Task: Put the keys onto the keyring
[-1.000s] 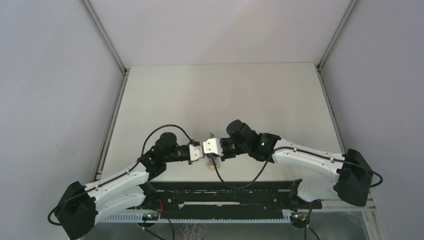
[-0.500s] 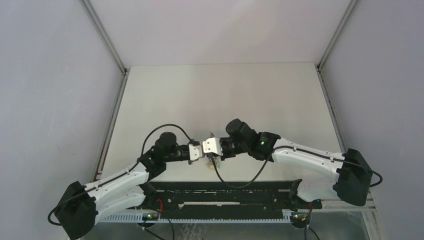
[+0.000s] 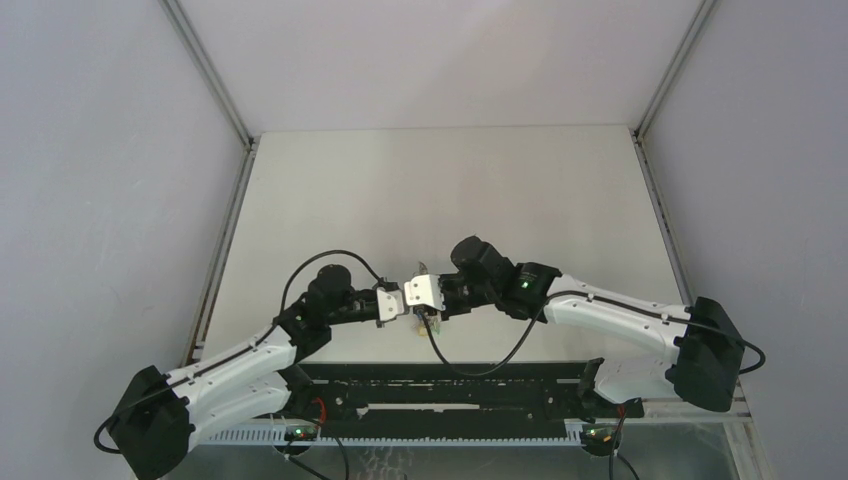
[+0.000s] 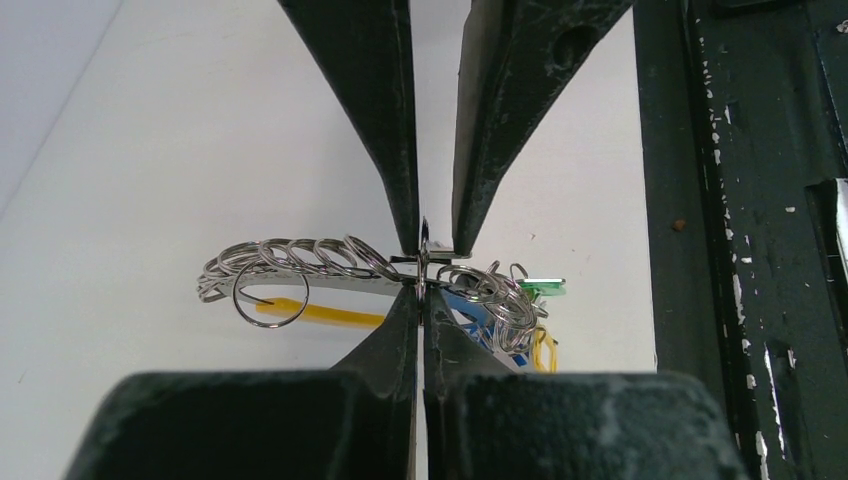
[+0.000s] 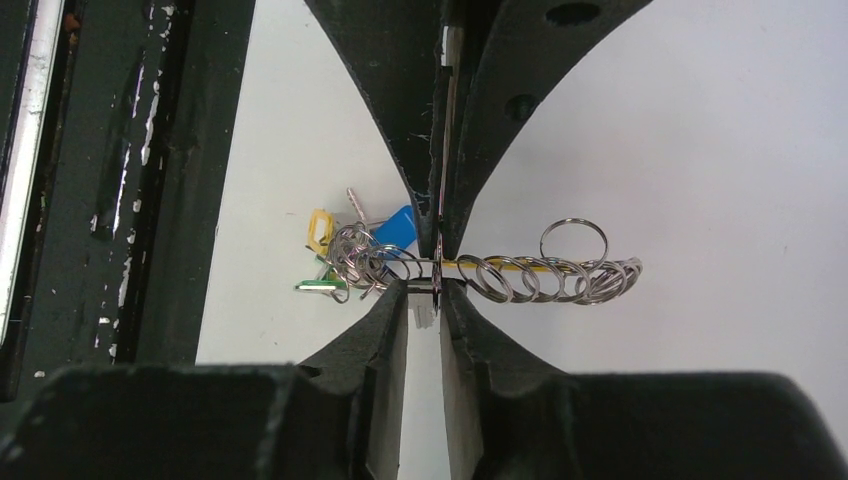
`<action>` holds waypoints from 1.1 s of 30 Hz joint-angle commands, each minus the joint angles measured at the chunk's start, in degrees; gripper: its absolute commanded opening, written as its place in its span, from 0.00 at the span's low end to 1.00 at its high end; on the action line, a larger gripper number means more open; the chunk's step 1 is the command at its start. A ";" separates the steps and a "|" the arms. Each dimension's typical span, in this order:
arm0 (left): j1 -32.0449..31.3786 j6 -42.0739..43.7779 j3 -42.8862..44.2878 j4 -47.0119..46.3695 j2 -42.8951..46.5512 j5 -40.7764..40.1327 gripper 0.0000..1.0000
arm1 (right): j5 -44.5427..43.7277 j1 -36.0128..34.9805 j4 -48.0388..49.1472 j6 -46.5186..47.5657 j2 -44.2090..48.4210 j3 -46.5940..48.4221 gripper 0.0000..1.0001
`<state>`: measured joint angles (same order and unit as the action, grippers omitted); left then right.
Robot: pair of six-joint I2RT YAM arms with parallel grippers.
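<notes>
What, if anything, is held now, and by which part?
The left gripper pinches the keyring at the middle of its row of rings; the right gripper stands slightly open there.

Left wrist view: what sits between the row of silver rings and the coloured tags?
In that view, both grippers meet there: the left gripper from below, jaws pinching the keyring; the right gripper from above, jaws slightly parted.

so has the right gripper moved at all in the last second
yes, slightly: the right gripper has edged up and opened a little; the left gripper pinches the keyring
</notes>
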<state>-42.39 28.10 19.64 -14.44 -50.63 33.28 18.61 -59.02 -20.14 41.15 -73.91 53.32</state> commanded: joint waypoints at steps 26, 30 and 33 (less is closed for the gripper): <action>1.41 -2.33 0.80 -4.62 2.98 -17.64 0.00 | 5.63 14.19 8.55 -21.48 4.78 -7.00 0.43; 2.08 -3.50 -1.24 -7.23 5.79 -27.84 0.00 | 6.90 15.42 11.33 -24.97 0.98 -6.85 0.45; 3.02 -5.14 -2.19 -9.32 7.06 -34.58 0.00 | 7.62 15.56 12.77 -25.90 -3.36 -5.70 0.45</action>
<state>-40.64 25.67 19.27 -16.73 -46.04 10.33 23.83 -43.55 -12.03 19.94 -73.41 46.13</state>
